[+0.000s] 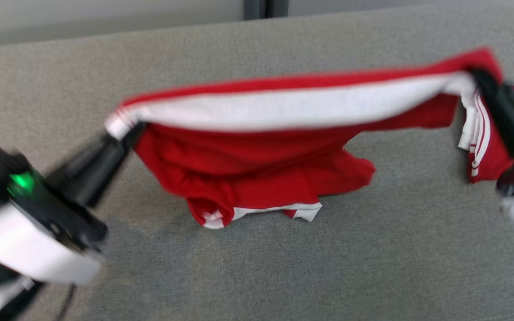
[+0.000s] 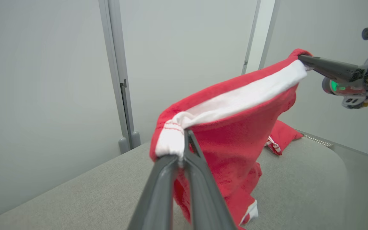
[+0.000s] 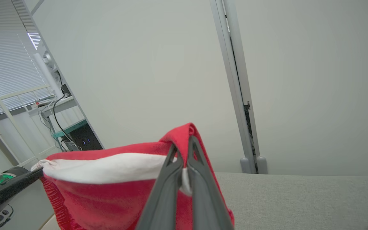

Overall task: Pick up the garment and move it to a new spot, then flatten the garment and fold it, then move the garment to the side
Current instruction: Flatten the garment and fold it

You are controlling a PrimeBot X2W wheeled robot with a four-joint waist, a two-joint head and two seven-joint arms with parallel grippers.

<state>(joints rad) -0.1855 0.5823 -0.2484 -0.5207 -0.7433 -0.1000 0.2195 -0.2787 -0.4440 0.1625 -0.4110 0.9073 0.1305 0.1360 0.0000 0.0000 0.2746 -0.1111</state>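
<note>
Grey padded tabletop (image 1: 257,272) under everything. My left gripper (image 1: 127,133) and right gripper (image 1: 478,76) are each clamped on an end of the white band (image 1: 283,107) of the red garment (image 1: 261,156), stretched above the tabletop; lower folds hang down to the tabletop's middle.

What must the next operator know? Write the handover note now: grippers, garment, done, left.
Left gripper: shut on the left end of the garment's white band.
Right gripper: shut on the band's right end.
Garment: red, raised and stretched between the two grippers; its lower hem looks to rest on the grey surface.
Done: garment gripped at both ends and lifted.
Left: carry it to a new spot, flatten, fold, move aside.
</note>
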